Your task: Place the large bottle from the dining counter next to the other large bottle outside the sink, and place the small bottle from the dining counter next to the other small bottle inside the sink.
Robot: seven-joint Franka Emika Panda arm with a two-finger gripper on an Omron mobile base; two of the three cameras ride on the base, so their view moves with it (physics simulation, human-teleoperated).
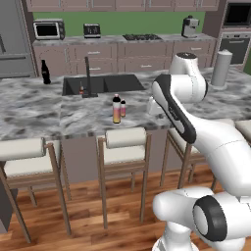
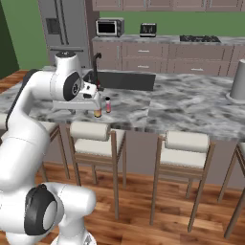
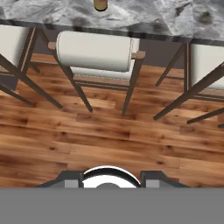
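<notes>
On the dining counter [image 1: 39,112], near its front edge, the large bottle [image 1: 116,109] and small bottle [image 1: 123,108] are standing upright just beside each other, both untouched. Gripper [image 2: 91,101] is hovering near them, holding nothing; can't tell the jaw spread. Cola bottle [image 1: 45,72] is waiting beside the sink [image 1: 105,83], marking the drop spot.

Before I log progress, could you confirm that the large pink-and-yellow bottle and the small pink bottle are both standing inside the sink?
Not quite: they are standing, but not in the sink. The left base view shows the large bottle and the small bottle upright side by side on the dining counter, near its front edge, on the near side of the basin.
</notes>
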